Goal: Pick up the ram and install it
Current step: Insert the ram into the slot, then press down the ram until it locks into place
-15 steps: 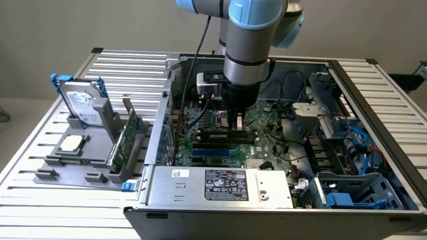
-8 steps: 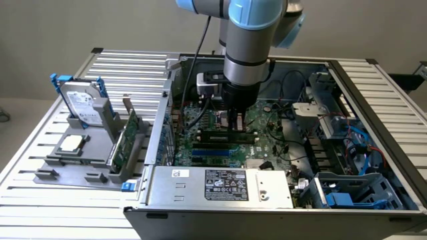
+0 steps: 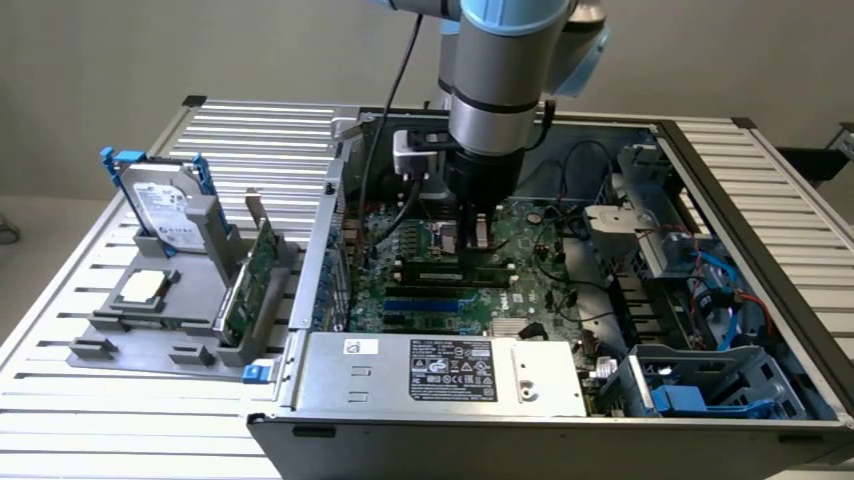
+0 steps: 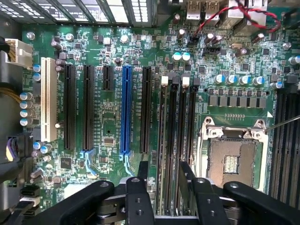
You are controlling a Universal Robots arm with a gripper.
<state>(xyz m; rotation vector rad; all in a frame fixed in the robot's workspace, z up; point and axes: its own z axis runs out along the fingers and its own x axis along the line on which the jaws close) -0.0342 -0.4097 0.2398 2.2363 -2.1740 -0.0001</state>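
Upper arm [image 3: 514, 60] beyond the frame edge; memory slots [image 4: 176, 140] partly beneath the tool [image 4: 164, 166]; label [image 3: 454, 368] print illegible.

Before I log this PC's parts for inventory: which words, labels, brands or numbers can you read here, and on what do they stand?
No text reads clearly enough to quote.
power supply label: dense print and marks, too small to read.
white sticker beside that label: too small to read.
hard drive label: blurred, unreadable.
motherboard: white printing beside the slots, too small to read.
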